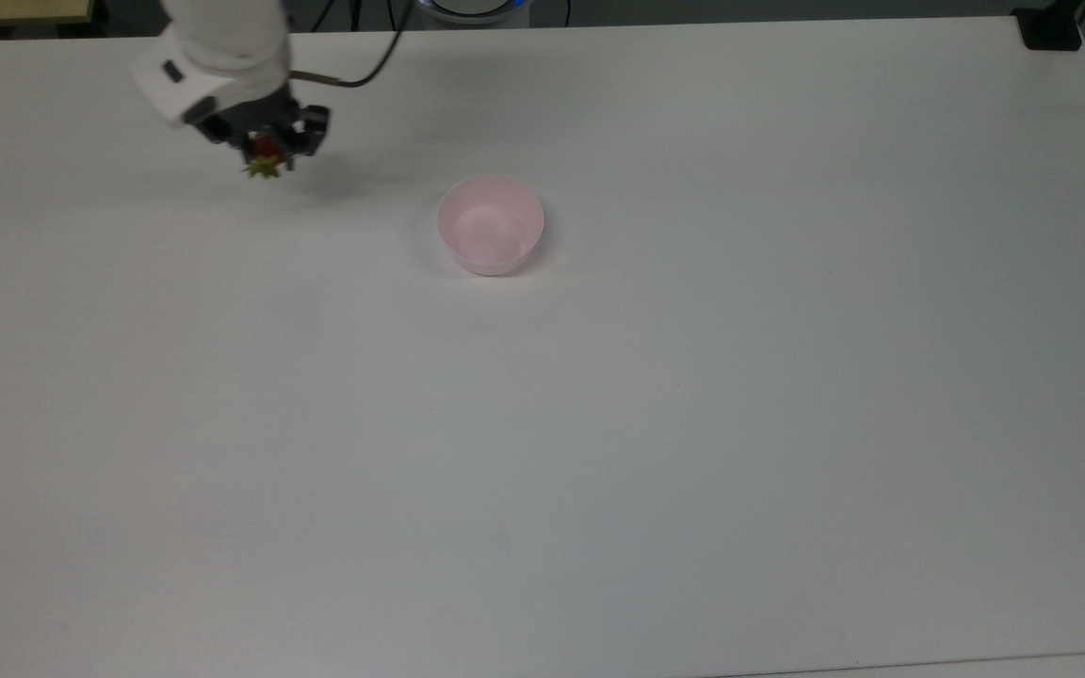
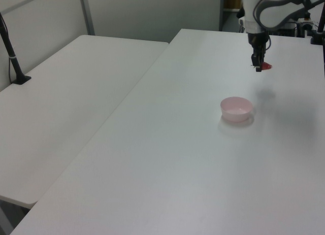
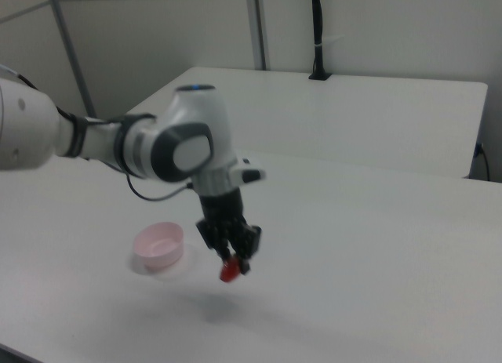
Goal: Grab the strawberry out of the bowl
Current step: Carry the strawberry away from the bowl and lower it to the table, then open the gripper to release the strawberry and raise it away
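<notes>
Overhead, white table [image 1: 599, 424] bears pink bowl [image 1: 491, 226].

Even, soft overhead light washes the broad white matte desk [image 1: 655, 424], bright but without hard glare. Shadows are faint and diffuse: a pale smudge beside the small round pale pink plastic bowl [image 1: 491, 226], another under the raised white robot arm [image 3: 169, 147], which looks slightly motion-blurred in the right view. The top view's corners darken a little.

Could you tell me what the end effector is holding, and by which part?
The end effector holds the strawberry by its red body, its green cap poking out to one side.
</notes>
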